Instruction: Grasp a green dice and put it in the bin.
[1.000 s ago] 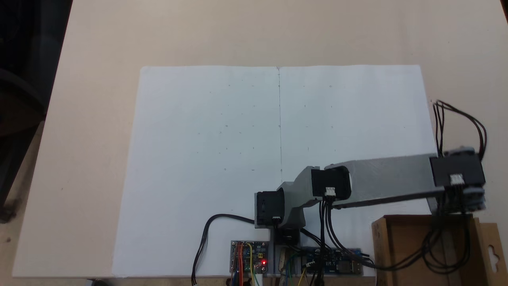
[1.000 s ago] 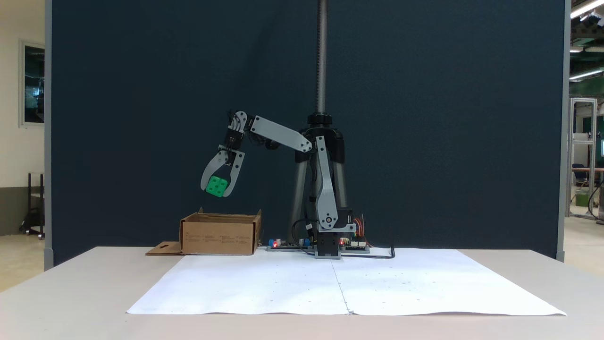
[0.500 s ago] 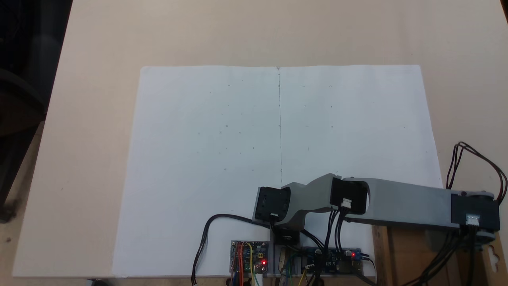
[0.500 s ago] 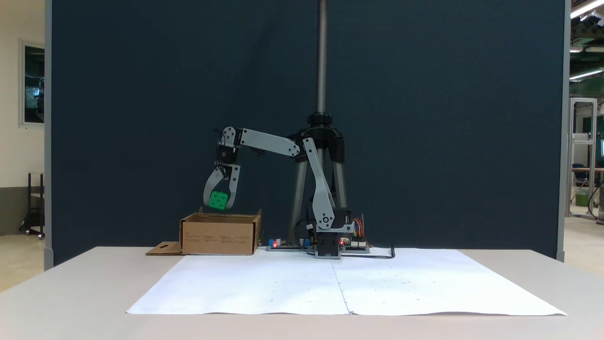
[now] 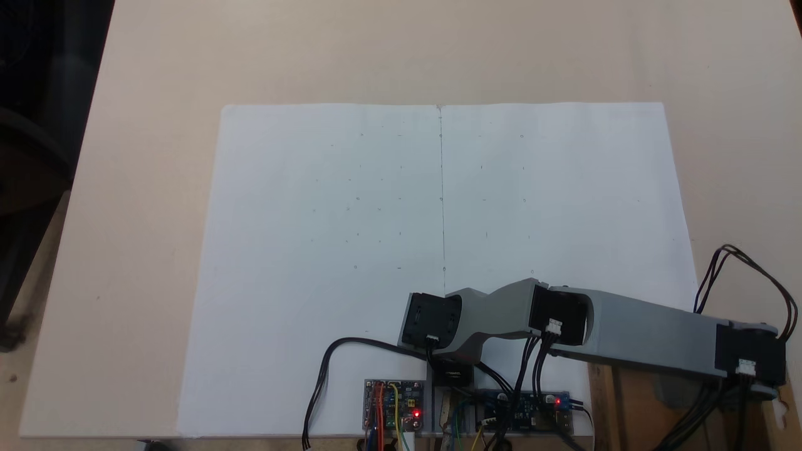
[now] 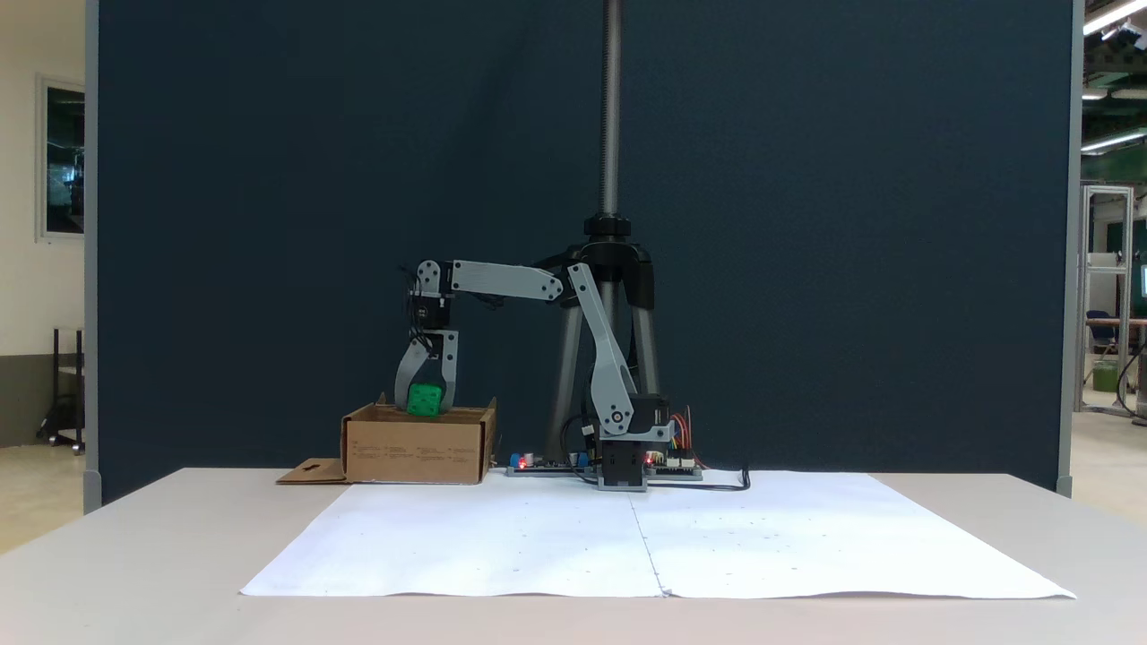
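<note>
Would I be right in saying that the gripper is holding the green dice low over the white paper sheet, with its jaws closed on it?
Not quite: the gripper is holding the green dice low over the bin, not the white paper sheet, as a fixed view from the front shows. Its jaws are just starting to open around the dice.

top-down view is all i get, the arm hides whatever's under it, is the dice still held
Observer: Yes. In the front fixed view the green dice sits between the gripper jaws.
Operator: how high is it over the bin
Observer: Right at the rim of the bin; the lower edge of the dice meets the top of the front wall.
Operator: is it over the middle or near a wall
Observer: From the front it hangs near the middle of the bin's width. How far front to back, I cannot tell.
</note>
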Robot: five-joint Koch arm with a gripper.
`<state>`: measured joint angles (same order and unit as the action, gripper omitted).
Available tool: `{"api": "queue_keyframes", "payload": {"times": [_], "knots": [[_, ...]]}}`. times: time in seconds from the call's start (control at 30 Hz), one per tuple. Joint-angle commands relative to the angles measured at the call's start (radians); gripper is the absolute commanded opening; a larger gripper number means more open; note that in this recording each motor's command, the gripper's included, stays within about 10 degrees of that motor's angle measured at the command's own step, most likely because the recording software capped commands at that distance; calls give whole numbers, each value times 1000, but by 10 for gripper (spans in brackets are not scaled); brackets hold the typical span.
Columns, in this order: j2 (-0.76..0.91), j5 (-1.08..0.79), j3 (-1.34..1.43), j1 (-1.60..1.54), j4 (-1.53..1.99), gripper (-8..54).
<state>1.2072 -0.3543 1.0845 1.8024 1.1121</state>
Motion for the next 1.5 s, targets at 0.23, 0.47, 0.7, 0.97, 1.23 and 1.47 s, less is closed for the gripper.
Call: {"api": "queue_keyframes", "payload": {"times": [0.23,0.47,0.7,0.97,1.23,1.47], "knots": [[37,-92,-15,21,-129,445],[120,-15,-15,-34,-290,423],[272,253,-20,-229,-540,424],[417,318,-18,-615,-581,427],[466,360,64,-1092,-632,437],[529,360,416,-1473,-882,438]]}}
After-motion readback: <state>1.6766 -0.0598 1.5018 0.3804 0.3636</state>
